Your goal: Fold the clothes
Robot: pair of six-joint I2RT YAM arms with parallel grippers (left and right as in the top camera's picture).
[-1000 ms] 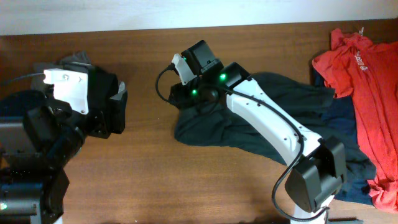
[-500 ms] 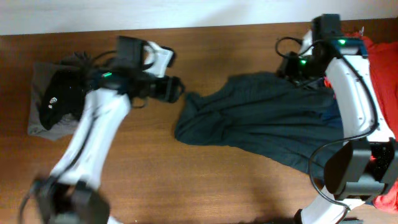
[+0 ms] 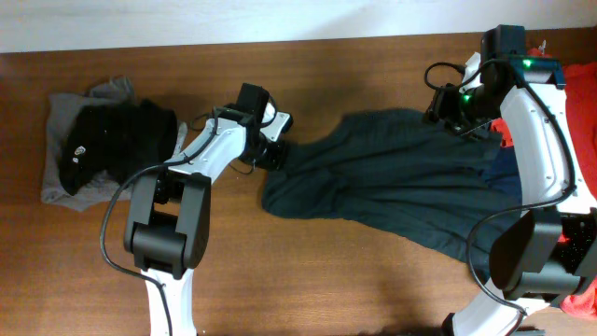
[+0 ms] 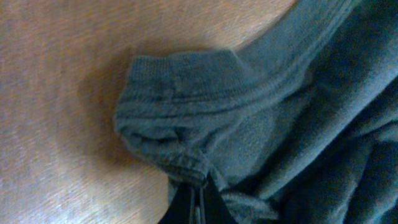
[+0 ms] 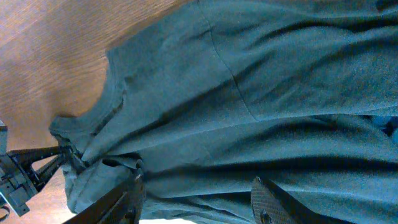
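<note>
The dark green T-shirt (image 3: pixel 392 182) lies crumpled and stretched across the middle of the table. My left gripper (image 3: pixel 277 149) is at its left end. In the left wrist view the gripper (image 4: pixel 199 190) is shut, pinching a ribbed edge of the T-shirt (image 4: pixel 249 93). My right gripper (image 3: pixel 455 110) hovers over the shirt's upper right part. Seen from the right wrist, this gripper (image 5: pixel 199 193) stands open, and between its two fingers (image 5: pixel 266 200) there is only the T-shirt (image 5: pixel 249 93) lying below. Any lettering is hidden.
A pile of black and grey clothes (image 3: pixel 98 149) sits at the far left. A red garment (image 3: pixel 550 112) and a navy one (image 3: pixel 508 168) lie at the right edge, partly under my right arm. The table's back edge (image 3: pixel 280 42) runs along the top.
My left arm swung out to the shirt's left end and shut on its edge. My right arm went from the shirt's left end to its right end and opened wider.
</note>
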